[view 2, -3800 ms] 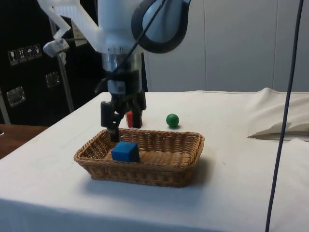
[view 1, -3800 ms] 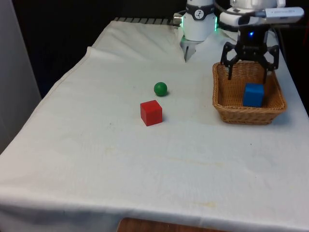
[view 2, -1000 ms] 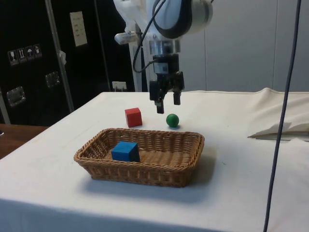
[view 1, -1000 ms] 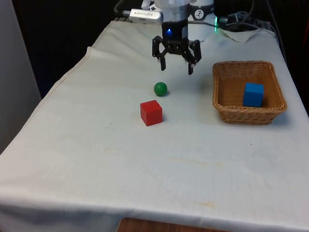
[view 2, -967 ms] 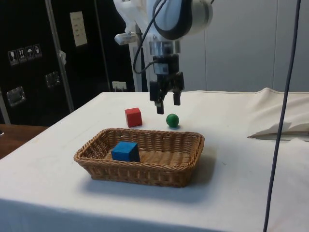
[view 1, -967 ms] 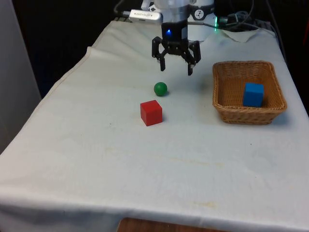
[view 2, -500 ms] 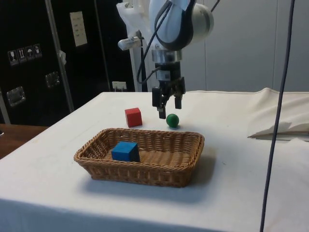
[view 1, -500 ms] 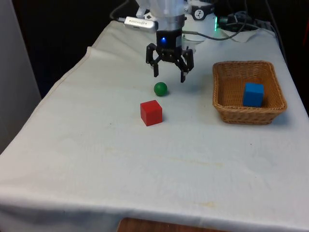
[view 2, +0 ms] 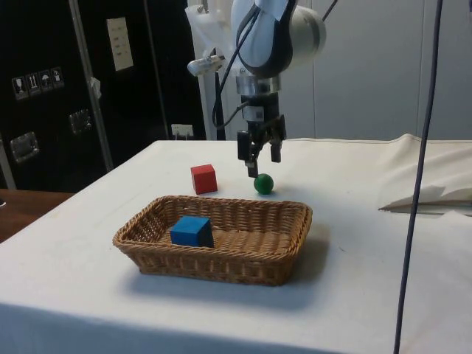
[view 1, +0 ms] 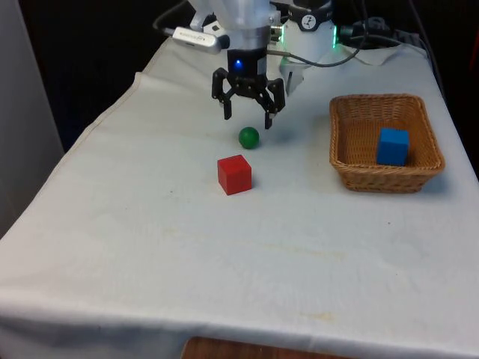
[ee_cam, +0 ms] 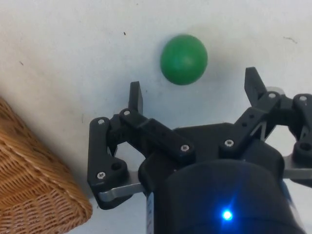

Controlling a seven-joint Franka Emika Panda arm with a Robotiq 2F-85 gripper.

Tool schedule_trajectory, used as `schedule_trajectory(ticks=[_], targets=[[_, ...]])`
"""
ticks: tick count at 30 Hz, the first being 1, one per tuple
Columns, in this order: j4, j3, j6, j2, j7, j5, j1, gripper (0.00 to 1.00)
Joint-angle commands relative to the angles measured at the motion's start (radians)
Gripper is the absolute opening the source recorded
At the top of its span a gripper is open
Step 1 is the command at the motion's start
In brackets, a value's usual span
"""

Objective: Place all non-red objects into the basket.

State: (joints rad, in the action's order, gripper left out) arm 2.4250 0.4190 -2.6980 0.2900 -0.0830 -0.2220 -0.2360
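Gripper: fingers spread wide, empty, above green ball. Red cube just beside ball. Blue cube in basket.

Basket: woven wicker, rough.
Green ball: smooth, matt.
Cloth: white fabric, softly creased.
Gripper: black matt plastic, metal screws.
Cubes: smooth, matt.

Spread tool above green ball
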Motion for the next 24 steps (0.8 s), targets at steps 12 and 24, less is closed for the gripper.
schedule_trajectory(ticks=[12,24], targets=[[-0.005,-0.030,-0.014,0.027,-0.047,-0.074,0.015,1.00],[-0.040,-0.018,-0.039,0.086,-0.086,-0.104,0.018,1.00]])
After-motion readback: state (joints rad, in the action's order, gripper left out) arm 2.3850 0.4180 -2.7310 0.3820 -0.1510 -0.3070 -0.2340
